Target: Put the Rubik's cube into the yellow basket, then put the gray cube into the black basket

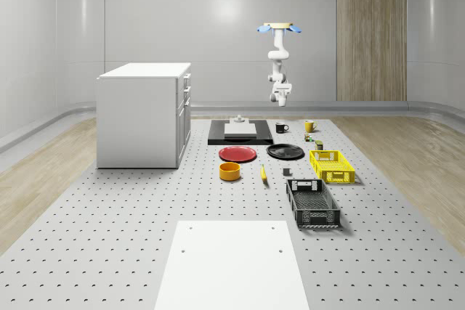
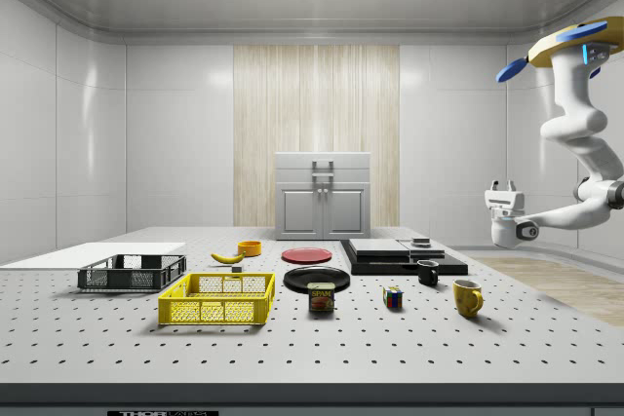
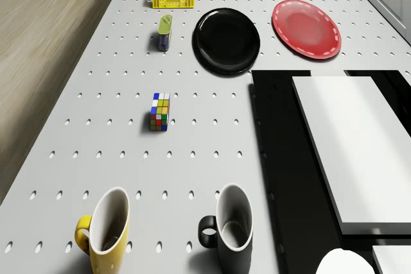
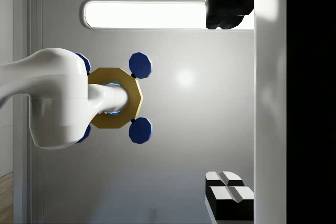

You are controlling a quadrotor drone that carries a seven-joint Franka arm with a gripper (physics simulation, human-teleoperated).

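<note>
The drone (image 1: 280, 28) is hovering high over the far end of the table (image 1: 109, 215), above the strip where the two mugs are standing, with the arm hanging down below it. In the side view the arm is bending out toward that view's left. The gripper (image 2: 502, 186) is sitting well above the tabletop with its tips pointing upward (the wrist view is looking back up at the drone's yellow body and blue rotors against the ceiling). In that wrist view the two fingers (image 4: 227, 9) are standing wide apart, so the pincer is released and gripping nothing. The Rubik's cube (image 3: 160, 111) is resting on the bare table, apart from everything else. The yellow mug (image 3: 106, 232) and black mug (image 3: 231, 219) are lying on one side of it, and a can (image 3: 165, 32) on the other, toward the baskets. Past the can the yellow basket (image 1: 332, 165) is sitting with nothing visible inside it. The black basket (image 1: 312, 203) is lying nearer the whole-scene camera, just beyond the yellow one's near end. The gray cube (image 1: 287, 172) is sitting on the table just off the black basket's far end, between the yellow basket and a banana (image 1: 263, 173). A black plate (image 3: 226, 40) and a red plate (image 3: 306, 28) are lying side by side, near the can.
</note>
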